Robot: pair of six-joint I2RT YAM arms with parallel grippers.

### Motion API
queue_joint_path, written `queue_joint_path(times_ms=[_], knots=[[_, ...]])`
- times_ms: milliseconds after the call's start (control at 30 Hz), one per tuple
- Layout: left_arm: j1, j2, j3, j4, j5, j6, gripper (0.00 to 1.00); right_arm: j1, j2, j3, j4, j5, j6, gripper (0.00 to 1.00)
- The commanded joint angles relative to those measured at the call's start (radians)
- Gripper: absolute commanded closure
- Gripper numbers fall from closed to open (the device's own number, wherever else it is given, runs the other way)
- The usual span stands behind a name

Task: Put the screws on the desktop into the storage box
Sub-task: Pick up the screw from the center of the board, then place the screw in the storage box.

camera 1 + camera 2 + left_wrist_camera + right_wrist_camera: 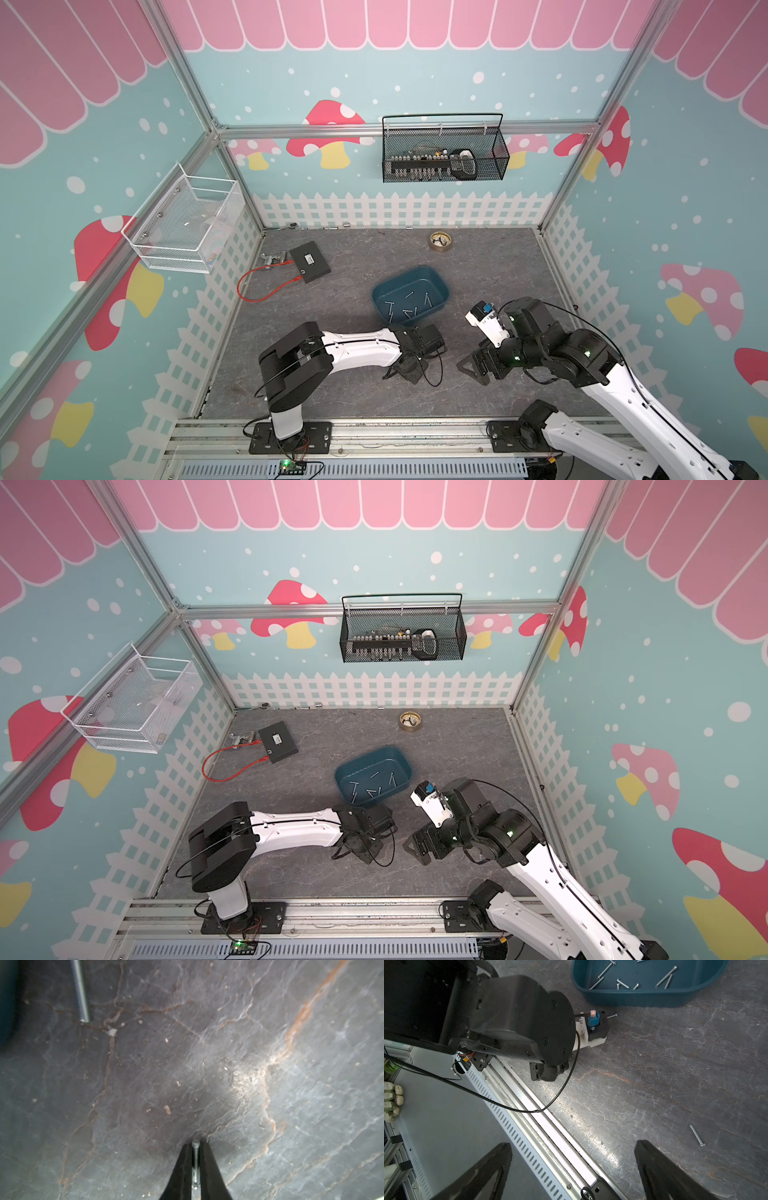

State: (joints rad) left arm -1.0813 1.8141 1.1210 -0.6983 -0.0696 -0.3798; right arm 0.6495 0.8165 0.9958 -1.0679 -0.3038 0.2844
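**Left tool pinched 1 screw short of the tub**

Nearest, the right tool stood wide open over the worktop, holding nothing. Beside it, the left tool was closed tight on 1 screw, a thin silvery threaded pin with a small round head, lying lengthwise between the black fingers. A loose screw lay flat near the right tool. Another screw lay just short of the storage box. Farther back, that low teal tub held several more screws, scattered flat.
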Motion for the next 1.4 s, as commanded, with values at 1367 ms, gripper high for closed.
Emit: queue_joint_path(times_ms=[1367], knots=[[0.333, -0.213, 0.044, 0.301, 0.181, 0.032, 1.0, -0.002, -0.027, -0.042, 0.048, 0.018, 0.015, 0.02]])
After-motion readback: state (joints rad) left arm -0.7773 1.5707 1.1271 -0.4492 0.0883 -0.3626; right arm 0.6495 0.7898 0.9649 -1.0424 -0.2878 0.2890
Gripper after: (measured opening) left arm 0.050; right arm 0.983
